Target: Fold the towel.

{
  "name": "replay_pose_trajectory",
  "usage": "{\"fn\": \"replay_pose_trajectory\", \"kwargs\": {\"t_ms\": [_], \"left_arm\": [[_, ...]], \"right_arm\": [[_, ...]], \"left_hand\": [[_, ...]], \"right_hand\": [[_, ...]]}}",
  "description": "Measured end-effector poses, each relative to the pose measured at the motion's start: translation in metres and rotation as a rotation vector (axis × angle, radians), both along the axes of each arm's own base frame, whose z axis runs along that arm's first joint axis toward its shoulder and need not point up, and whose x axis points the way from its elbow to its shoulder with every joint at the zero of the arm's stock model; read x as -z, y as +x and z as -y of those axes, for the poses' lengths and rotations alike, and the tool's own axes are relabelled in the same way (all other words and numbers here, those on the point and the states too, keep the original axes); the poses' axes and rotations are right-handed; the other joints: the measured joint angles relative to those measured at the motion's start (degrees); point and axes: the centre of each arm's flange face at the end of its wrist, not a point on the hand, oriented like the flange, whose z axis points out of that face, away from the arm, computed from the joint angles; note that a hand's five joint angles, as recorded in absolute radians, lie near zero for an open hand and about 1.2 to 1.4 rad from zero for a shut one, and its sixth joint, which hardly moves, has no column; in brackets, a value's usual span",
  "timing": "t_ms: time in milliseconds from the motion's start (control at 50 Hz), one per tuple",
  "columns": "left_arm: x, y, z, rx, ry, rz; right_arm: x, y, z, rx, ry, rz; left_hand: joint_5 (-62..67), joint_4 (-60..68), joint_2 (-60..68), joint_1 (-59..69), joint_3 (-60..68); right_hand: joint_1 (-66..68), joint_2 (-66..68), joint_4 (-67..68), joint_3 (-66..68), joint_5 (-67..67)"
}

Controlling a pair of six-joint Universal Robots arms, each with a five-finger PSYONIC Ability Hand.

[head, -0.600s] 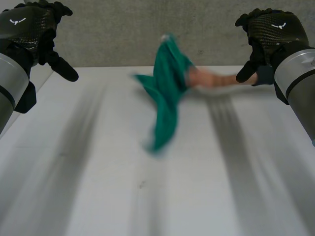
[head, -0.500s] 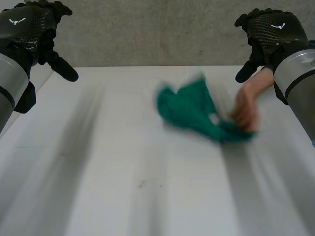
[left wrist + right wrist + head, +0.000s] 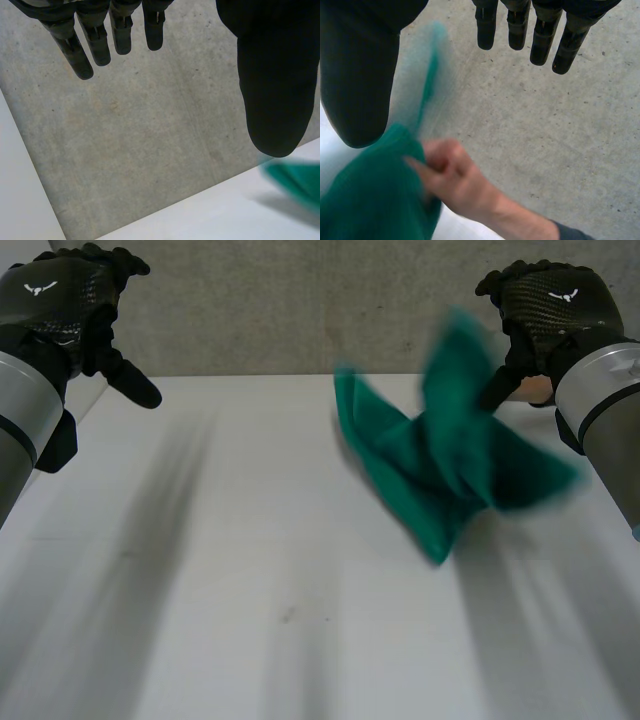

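1. Fingers of the black left hand (image 3: 62, 300) and black right hand (image 3: 548, 302) are being held relaxed and empty at the far corners of the white table (image 3: 250, 590). A crumpled green cloth towel (image 3: 440, 470) is being held in the air over the table's right half.
2. Left wrist view: straight fingers (image 3: 82, 50) are being shown grasping nothing, with the towel near the thumb tip.
3. Right wrist view: the towel is being pinched by a person's hand (image 3: 450, 175) beneath the released fingers (image 3: 520, 27).

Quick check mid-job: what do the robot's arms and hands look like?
The left hand and right hand are black, with woven-pattern backs and a small white emblem each. Their fingers are black and segmented. The left arm and right arm are smooth grey cylinders.
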Motion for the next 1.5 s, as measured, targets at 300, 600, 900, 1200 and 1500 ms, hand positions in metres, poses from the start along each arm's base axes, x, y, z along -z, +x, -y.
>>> {"fn": "replay_pose_trajectory", "kwargs": {"t_ms": [300,600,900,1200,1500], "left_arm": [[0.001,-0.001,0.000,0.001,0.004,0.002],[0.003,-0.001,0.001,0.001,0.009,0.004],[0.007,-0.001,0.001,0.003,0.021,0.010],[0.009,-0.003,0.001,0.007,0.024,0.017],[0.030,-0.008,0.013,0.010,0.080,0.083]], "right_arm": [[0.001,0.000,0.000,0.000,0.003,-0.003],[0.003,0.002,-0.001,-0.006,0.008,-0.005],[0.004,0.003,-0.001,-0.019,0.011,-0.007],[0.008,0.008,-0.003,-0.065,0.016,-0.031],[0.027,0.028,-0.023,-0.145,0.019,-0.229]], "left_hand": [[-0.01,0.00,0.00,0.00,0.00],[0.00,0.00,0.00,0.00,0.00],[0.00,0.00,0.00,0.00,0.00],[0.00,0.00,0.00,0.00,0.00],[0.00,0.00,0.00,0.00,0.00]], "right_hand": [[0.00,0.00,0.00,0.00,0.00],[0.00,0.00,0.00,0.00,0.00],[0.00,0.00,0.00,0.00,0.00],[0.00,0.00,0.00,0.00,0.00],[0.00,0.00,0.00,0.00,0.00]]}}
